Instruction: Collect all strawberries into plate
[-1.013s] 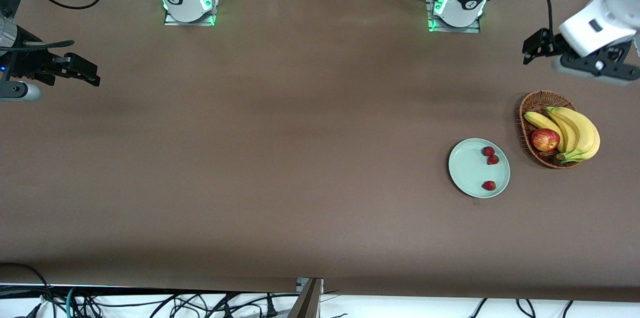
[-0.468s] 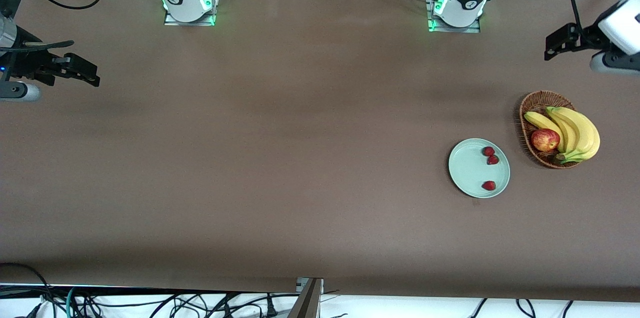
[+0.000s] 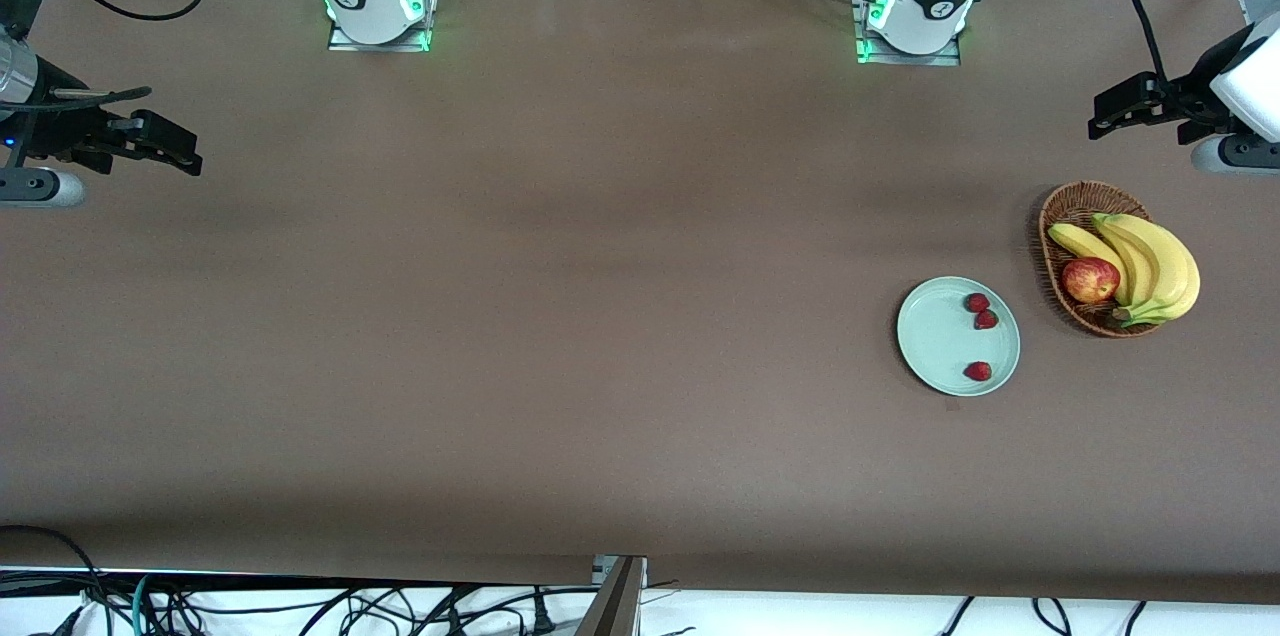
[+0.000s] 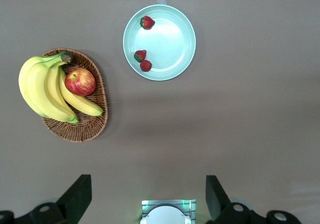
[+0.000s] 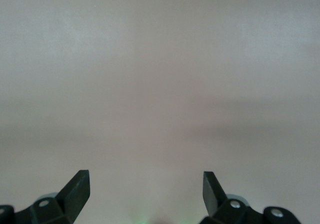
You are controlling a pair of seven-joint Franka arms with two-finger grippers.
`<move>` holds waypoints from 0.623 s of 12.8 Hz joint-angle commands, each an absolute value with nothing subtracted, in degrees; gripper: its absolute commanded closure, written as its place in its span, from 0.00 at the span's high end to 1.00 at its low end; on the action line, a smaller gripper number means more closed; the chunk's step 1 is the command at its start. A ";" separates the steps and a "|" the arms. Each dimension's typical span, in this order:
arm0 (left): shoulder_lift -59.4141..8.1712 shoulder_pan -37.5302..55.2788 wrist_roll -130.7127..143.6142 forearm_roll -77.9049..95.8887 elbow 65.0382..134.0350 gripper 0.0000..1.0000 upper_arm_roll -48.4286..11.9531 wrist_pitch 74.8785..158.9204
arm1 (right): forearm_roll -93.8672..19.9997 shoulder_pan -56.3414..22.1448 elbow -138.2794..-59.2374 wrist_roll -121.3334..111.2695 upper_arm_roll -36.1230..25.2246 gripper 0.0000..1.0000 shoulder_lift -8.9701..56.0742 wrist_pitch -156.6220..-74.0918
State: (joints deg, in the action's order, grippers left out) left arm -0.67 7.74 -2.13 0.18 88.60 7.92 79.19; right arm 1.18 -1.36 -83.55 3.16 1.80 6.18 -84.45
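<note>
Three small red strawberries lie on the pale mint-green plate (image 3: 940, 341): two close together (image 3: 977, 302) (image 3: 986, 319) and one apart (image 3: 978, 371). In the left wrist view the plate (image 4: 172, 38) holds the same three berries (image 4: 147, 22) (image 4: 140, 55) (image 4: 146, 65). My left gripper (image 3: 1105, 116) is open and empty, high over the table at the left arm's end. Its fingertips (image 4: 80, 191) show wide apart. My right gripper (image 3: 180, 154) is open and empty, waiting over the right arm's end of the table; it also shows in the right wrist view (image 5: 145, 189).
A brown wicker basket (image 3: 1070, 206) beside the plate, toward the left arm's end, holds a bunch of bananas (image 3: 1150, 261) and a red-yellow apple (image 3: 1090, 279). The basket (image 4: 92, 126) also shows in the left wrist view. Cables hang along the table's near edge.
My left arm has pulled up and away from the basket toward the table's end, then settled. The plate, strawberries and right arm have not moved.
</note>
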 commanded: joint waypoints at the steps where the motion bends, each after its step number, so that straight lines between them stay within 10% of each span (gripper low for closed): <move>1: 2.72 8.70 -0.70 0.70 92.37 1.00 7.74 81.12 | 1.85 -1.05 -82.35 2.20 2.11 1.00 6.50 -84.11; 8: 2.37 8.35 0.52 0.88 91.67 1.00 7.38 81.39 | 1.67 -1.05 -82.35 2.29 2.11 1.00 6.50 -84.11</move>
